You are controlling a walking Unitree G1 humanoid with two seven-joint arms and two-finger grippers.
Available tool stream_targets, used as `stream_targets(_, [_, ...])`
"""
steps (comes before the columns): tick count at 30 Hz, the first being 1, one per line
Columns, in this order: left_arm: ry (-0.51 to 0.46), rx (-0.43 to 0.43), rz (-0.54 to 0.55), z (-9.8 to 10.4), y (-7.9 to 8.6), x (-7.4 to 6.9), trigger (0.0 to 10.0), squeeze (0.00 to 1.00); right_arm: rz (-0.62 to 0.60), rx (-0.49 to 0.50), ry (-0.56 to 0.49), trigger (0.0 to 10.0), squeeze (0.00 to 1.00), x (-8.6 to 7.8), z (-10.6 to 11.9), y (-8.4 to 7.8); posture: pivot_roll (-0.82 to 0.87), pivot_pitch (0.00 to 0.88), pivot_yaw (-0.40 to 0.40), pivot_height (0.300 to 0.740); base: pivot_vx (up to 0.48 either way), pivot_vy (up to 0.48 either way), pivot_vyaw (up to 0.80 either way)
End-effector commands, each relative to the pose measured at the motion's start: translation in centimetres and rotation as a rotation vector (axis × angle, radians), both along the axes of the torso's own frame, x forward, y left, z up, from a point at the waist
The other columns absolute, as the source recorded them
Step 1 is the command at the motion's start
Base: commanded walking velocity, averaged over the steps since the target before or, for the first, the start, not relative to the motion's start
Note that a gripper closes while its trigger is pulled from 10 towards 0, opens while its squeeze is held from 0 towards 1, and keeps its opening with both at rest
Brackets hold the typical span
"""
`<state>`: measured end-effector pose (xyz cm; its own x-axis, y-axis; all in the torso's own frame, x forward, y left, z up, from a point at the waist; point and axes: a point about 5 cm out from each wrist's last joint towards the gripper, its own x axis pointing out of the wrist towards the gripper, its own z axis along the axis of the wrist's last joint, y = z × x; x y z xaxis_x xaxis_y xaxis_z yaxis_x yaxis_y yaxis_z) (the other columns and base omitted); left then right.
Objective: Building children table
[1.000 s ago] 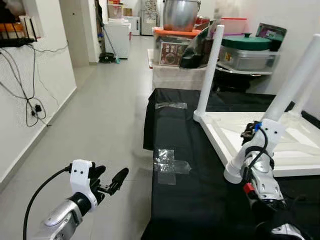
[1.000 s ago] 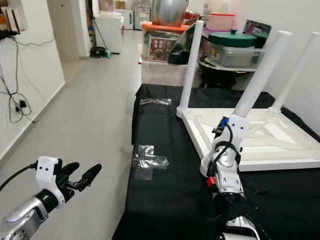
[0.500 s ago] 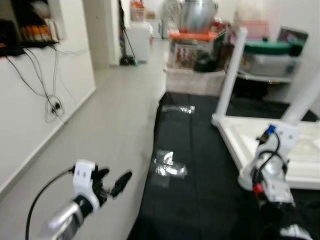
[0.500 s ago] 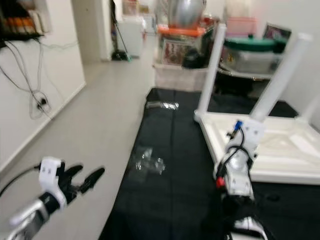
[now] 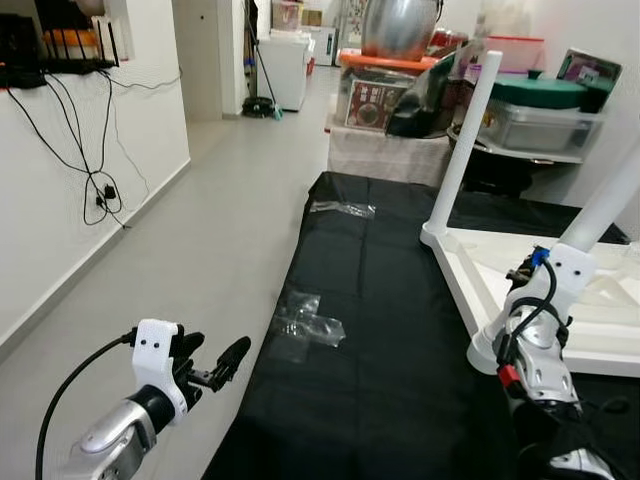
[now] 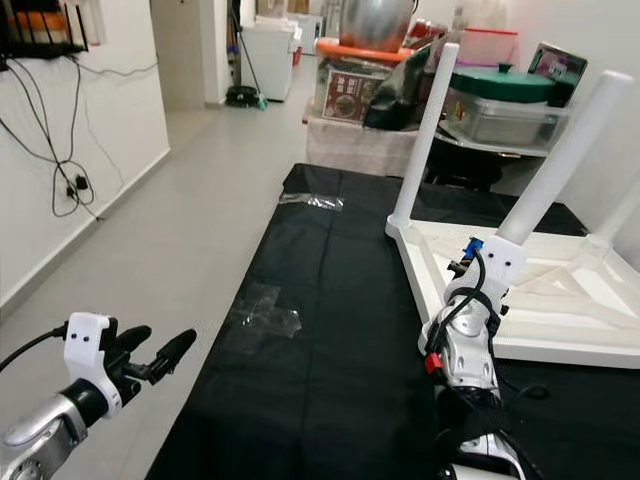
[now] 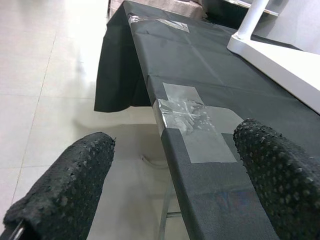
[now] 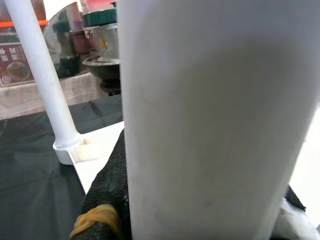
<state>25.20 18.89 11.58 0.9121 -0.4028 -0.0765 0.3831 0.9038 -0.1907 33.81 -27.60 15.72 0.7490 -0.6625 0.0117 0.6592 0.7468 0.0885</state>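
One round white plastic leg (image 8: 210,125) fills the right hand (image 6: 480,290).

Steel pot (image 5: 398,27) (large) tops boxes behind; green-lidded container (image 5: 541,100) beside; cables (image 5: 95,190) hang down wall.

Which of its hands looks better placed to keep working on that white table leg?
The right hand. It is at the near leg of the upturned table, with that leg between its fingers in the wrist view. The left hand hangs open over the floor, off the black cloth.
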Motion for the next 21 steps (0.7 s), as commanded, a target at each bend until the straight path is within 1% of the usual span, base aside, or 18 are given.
stream_targets(1, [0.012, -0.002, -0.002, -0.2, -0.1, 0.0, 10.0, 0.0, -0.179, -0.01, 0.208, 10.0, 0.0, -2.7, -4.7, -2.1, 0.06, 0.0, -0.06, 0.74, 0.0, 0.0, 0.0])
stream_targets(3, [0.012, -0.002, -0.004, -0.2, -0.1, 0.1, 10.0, 0.0, -0.239, 0.023, 0.231, 10.0, 0.0, -3.1, -5.1, -2.5, 0.06, 0.0, -0.06, 0.74, 0.0, 0.0, 0.0])
stream_targets(5, [0.012, -0.001, -0.005, -0.2, -0.1, 0.1, 10.0, 0.0, -0.263, 0.036, 0.247, 10.0, 0.0, -3.3, -5.4, -2.6, 0.06, 0.0, -0.06, 0.74, 0.0, 0.0, 0.0])
stream_targets(8, [0.012, 0.0, -0.005, -0.2, -0.1, 0.1, 10.0, 0.0, -0.289, 0.022, 0.275, 10.0, 0.0, -3.3, -5.4, -2.5, 0.06, 0.0, -0.063, 0.74, 0.0, 0.0, 0.0])
stream_targets(11, [0.013, 0.001, -0.004, -0.2, -0.1, 0.1, 10.0, 0.0, -0.274, -0.001, 0.272, 10.0, 0.0, -2.8, -4.9, -1.3, 0.06, 0.0, -0.066, 0.74, 0.0, 0.0, 0.0])
stream_targets(15, [0.014, 0.002, -0.002, -0.3, -0.1, 0.1, 10.0, 0.0, -0.266, 0.008, 0.274, 10.0, 0.0, -2.5, -4.9, -0.8, 0.06, 0.0, -0.066, 0.74, 0.0, 0.0, 0.0])
stream_targets(17, [0.015, 0.003, 0.001, -0.3, -0.1, 0.1, 10.0, 0.0, -0.239, 0.003, 0.27, 10.0, 0.0, -2.2, -4.8, -0.5, 0.06, 0.0, -0.072, 0.74, 0.0, 0.0, 0.0])
stream_targets(21, [0.017, 0.004, 0.003, -0.3, -0.1, 0.0, 10.0, 0.0, -0.22, -0.009, 0.266, 10.0, 0.0, -2.1, -4.8, -0.4, 0.06, 0.0, -0.072, 0.74, 0.0, 0.0, 0.0])
